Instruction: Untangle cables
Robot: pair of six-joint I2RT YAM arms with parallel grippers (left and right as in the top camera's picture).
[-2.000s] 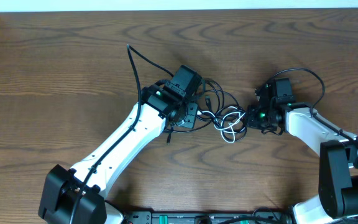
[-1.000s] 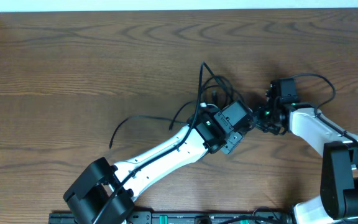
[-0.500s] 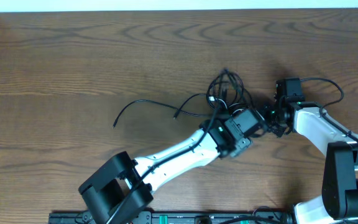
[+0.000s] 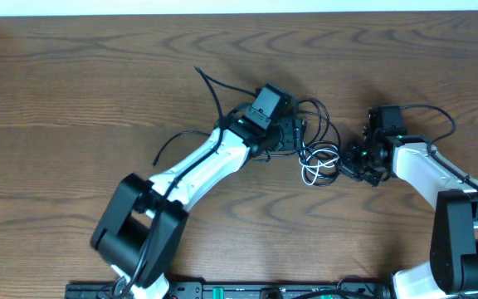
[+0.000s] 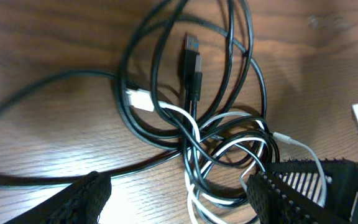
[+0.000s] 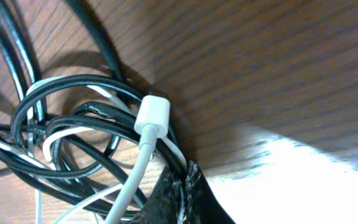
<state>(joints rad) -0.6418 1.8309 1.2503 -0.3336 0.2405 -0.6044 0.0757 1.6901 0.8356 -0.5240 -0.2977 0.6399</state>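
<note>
The cables (image 4: 312, 148) lie as a knot of thin black cords and one white cord between the two grippers. In the left wrist view the knot (image 5: 194, 134) shows a black USB plug (image 5: 191, 53) and a white plug (image 5: 140, 100). My left gripper (image 4: 293, 135) is open, its fingers (image 5: 176, 190) spread on either side of the knot's lower loops. My right gripper (image 4: 352, 163) is at the knot's right edge. Its fingers (image 6: 185, 183) are shut on a black cord, next to a white plug (image 6: 153, 116).
The left arm's own black cable loops out to the upper left of the left gripper, and another black strand (image 4: 168, 149) curves out beside the left arm. The brown wooden table (image 4: 98, 75) stretches all around.
My left arm has swung from below the knot up and to the left. The knot has stayed about where it was and now lies between the grippers. The right gripper has stayed at the knot's right edge.
</note>
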